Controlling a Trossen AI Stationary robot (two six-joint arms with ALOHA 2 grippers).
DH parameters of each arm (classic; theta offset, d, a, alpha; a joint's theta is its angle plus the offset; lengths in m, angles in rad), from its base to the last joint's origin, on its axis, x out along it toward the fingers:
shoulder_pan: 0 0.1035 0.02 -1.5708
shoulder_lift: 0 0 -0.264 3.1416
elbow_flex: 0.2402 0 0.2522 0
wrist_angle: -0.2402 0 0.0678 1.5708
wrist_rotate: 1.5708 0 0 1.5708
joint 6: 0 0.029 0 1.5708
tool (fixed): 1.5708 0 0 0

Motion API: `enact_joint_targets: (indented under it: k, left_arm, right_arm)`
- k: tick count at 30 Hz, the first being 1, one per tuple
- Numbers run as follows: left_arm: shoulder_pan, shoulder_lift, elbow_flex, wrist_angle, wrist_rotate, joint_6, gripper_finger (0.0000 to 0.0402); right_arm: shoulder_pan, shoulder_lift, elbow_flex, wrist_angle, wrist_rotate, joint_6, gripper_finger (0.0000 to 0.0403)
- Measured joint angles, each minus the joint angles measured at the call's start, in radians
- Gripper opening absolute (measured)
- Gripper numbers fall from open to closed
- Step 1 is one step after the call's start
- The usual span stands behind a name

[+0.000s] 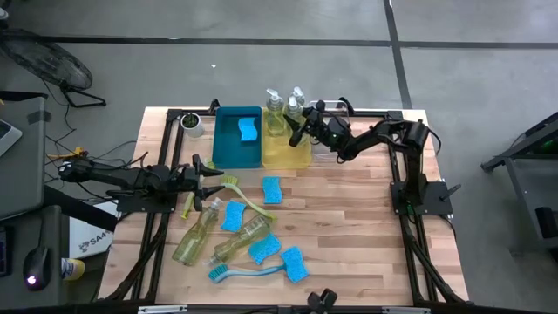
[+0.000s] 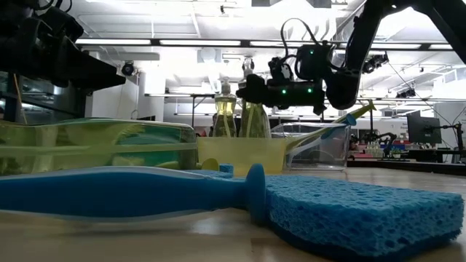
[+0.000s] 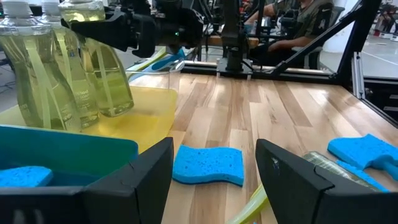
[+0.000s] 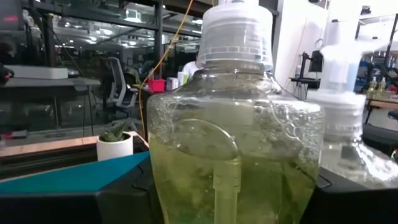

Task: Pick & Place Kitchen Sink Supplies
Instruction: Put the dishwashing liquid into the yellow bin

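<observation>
Three clear pump bottles of yellowish-green soap stand upright in the yellow tray (image 1: 286, 155) at the table's far middle. My right gripper (image 1: 298, 134) reaches in level from the right and is shut on the nearest bottle (image 4: 236, 143), which also shows in the left wrist view (image 3: 102, 68). The other two bottles stand beside it. My left gripper (image 3: 214, 180) stands open at the table's left (image 1: 207, 179), nothing between its fingers. A blue sponge (image 3: 207, 165) lies flat on the wood just ahead of it. My right gripper pinches the bottle's wide body (image 4: 158, 186) between its two fingers, one on each side, below the white collar. The fingers come in level from the table's right. The bottle stays upright, its base low in the yellow tray; whether it rests there I cannot tell.
A teal bin (image 1: 237, 139) with a sponge stands left of the tray. A clear bin (image 1: 336, 139) with a brush stands right of it. Two bottles (image 1: 196, 231), several sponges (image 1: 233, 215) and three brushes (image 1: 244, 270) lie on the near half. A white plant pot (image 1: 191, 123) stands far left.
</observation>
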Motion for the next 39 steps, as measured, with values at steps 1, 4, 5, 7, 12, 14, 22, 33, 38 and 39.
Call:
enact_joint_targets:
  k: [1,4,5,7,12,14,22,33,38,39]
  left_arm:
    - [0.0,0.0,0.0,0.0,0.001,-0.001,0.0223]
    - [0.0,0.0,0.0,0.0,0.002,-0.005,0.0223]
    - [0.0,0.0,0.0,0.0,0.002,-0.008,0.0223]
    - [0.0,0.0,0.0,0.0,0.002,-0.008,0.0223]
    - [0.0,0.0,0.0,0.0,0.002,-0.008,0.0223]
    - [0.0,0.0,0.0,0.0,0.002,-0.008,0.0223]
    - [0.0,0.0,0.0,0.0,0.001,-0.008,0.0223]
    - [0.0,0.0,0.0,0.0,-0.002,-0.008,0.0223]
    - [0.0,0.0,0.0,0.0,-0.001,-0.015,0.0223]
    - [0.0,0.0,0.0,0.0,-0.001,-0.016,0.0223]
  right_arm:
    - [-0.004,0.0,0.0,-0.006,-0.004,0.007,0.0196]
    - [-0.01,0.0,0.001,-0.027,-0.006,0.024,0.0199]
    - [-0.01,0.0,0.001,-0.035,-0.005,0.026,0.0201]
    - [-0.009,0.0,0.001,-0.053,-0.003,0.026,0.0207]
    - [-0.009,0.0,0.001,-0.059,0.001,0.026,0.0225]
    - [-0.009,0.0,0.001,-0.062,0.001,0.037,0.0231]
    - [-0.009,0.0,0.001,-0.111,0.014,0.042,0.0254]
    - [-0.008,-0.021,0.001,-0.136,0.033,0.043,0.0295]
    - [-0.009,-0.071,0.001,-0.223,0.028,0.04,0.0297]
    - [-0.008,-0.08,0.001,-0.239,0.027,0.037,0.0297]
